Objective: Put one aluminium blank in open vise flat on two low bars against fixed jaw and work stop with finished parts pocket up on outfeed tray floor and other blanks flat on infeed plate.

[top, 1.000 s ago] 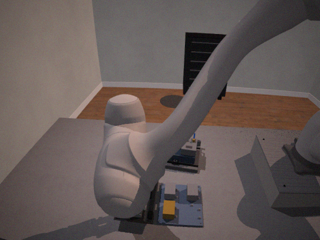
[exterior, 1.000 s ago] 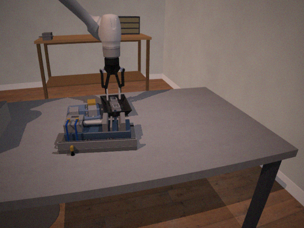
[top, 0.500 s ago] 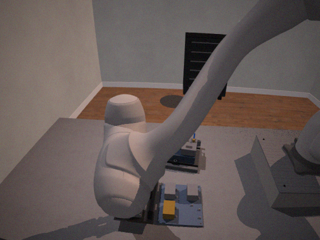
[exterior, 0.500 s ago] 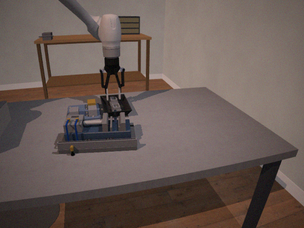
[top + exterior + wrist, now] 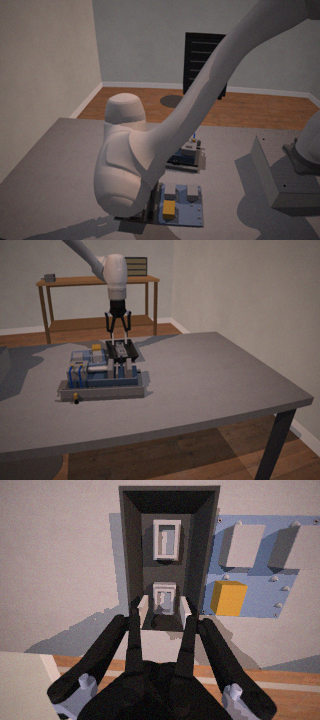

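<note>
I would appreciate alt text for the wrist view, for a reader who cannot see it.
An open black two-finger hand reaches into a dark rectangular tray holding two grey pocketed metal parts. To the right, a light-blue plate carries two grey blocks and one yellow block.
</note>
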`<state>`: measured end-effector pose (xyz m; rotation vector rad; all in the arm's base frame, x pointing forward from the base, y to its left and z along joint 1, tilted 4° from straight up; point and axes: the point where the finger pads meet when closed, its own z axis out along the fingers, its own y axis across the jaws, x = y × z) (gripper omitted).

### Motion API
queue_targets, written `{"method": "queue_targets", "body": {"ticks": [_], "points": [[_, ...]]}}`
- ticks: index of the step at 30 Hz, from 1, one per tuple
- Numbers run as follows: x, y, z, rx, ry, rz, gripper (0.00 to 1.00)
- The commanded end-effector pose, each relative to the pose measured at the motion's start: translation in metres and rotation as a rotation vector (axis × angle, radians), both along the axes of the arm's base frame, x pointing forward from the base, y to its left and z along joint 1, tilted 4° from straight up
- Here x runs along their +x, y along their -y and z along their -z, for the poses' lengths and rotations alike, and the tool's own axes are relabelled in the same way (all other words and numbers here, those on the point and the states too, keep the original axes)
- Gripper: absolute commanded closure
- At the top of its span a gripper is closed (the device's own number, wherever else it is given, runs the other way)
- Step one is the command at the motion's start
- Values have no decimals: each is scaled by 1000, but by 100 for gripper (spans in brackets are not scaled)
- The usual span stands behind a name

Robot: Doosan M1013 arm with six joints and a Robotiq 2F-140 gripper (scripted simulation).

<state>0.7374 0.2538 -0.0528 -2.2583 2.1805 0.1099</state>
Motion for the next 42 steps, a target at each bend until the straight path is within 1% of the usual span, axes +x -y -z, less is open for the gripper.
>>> {"method": "queue_targets", "body": {"ticks": [1,8,10,19,24,32,37,38,42], "points": [[-3,-1,-12,0,-3,1,60],[-1,1,-46,0,-3,1,60],[-1,1,-46,0,-3,1,60],[2,4,-100,0,-3,1,60],[3,5,-124,0,-3,1,60],[4,6,-137,0,-3,1,60],[4,6,-139,0,-3,1,60],[4,6,-139,0,-3,1,100],[4,6,-139,0,-3,1,100]]}}
